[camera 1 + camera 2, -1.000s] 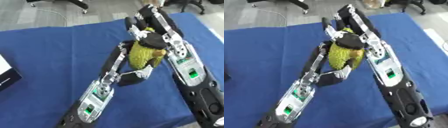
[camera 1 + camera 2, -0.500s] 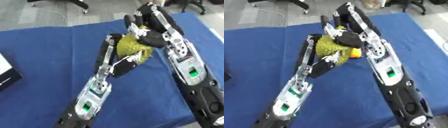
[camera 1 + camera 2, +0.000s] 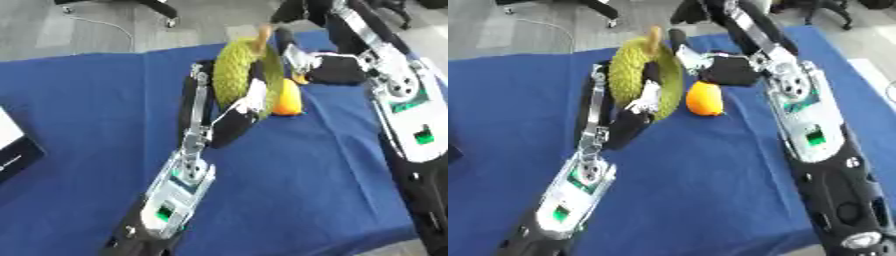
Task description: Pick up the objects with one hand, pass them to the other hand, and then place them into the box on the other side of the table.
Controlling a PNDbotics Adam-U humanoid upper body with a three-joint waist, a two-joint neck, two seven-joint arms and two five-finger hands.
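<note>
I'm gripping the green spiky fruit in my left robot hand, fingers curling round it as it hangs above the counter, while my right robot hand is hovering just beside it, fingers relaxed and grasping nothing. The right eye view is giving me the whole orange fruit lying on the blue cloth close to the right of the green one, whereas the left eye view is half hiding it but showing a white and black box at the counter's left edge. Grey floor and chair legs are showing beyond the far edge.
</note>
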